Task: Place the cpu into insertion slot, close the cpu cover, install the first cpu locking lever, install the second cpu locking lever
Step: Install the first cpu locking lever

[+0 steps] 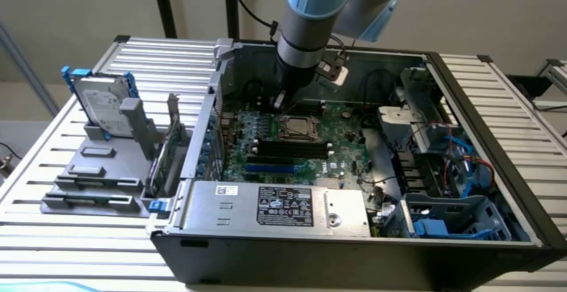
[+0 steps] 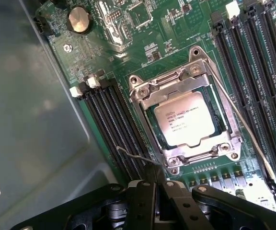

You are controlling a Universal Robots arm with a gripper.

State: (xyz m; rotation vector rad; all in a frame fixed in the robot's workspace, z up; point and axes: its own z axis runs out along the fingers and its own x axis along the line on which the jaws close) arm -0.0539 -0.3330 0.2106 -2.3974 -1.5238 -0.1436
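Open air straight above the insertion slot [image 2: 139, 85], easy drop-in from the top. Sideways it's tight tho: memory slots [image 2: 111, 120] hug both sides, a thin wire lever [image 2: 133, 155] pokes out right by the closed gripper [image 2: 155, 189], grey case wall [image 2: 28, 120] just past that. Power supply [image 1: 275, 206] and the drive cage [image 1: 425, 139] with blue cables box in the board.

- cpu [image 2: 185, 119]: pale silver, with rows of small dark print.
- cpu cover [image 2: 176, 87]: bright silvery metal.
- motherboard [image 2: 147, 50]: green, speckled with tiny pale parts.
- memory slots [image 2: 110, 125]: black parallel stripes, with white latches at the ends.
- coin cell [image 2: 79, 20]: coppery gold.
- gripper [image 2: 158, 191]: matt black.
- power supply [image 1: 212, 202]: grey, with a black-and-white label.
- robot arm [image 1: 312, 0]: light blue and silver.
- table [image 1: 53, 239]: pale grey slats.
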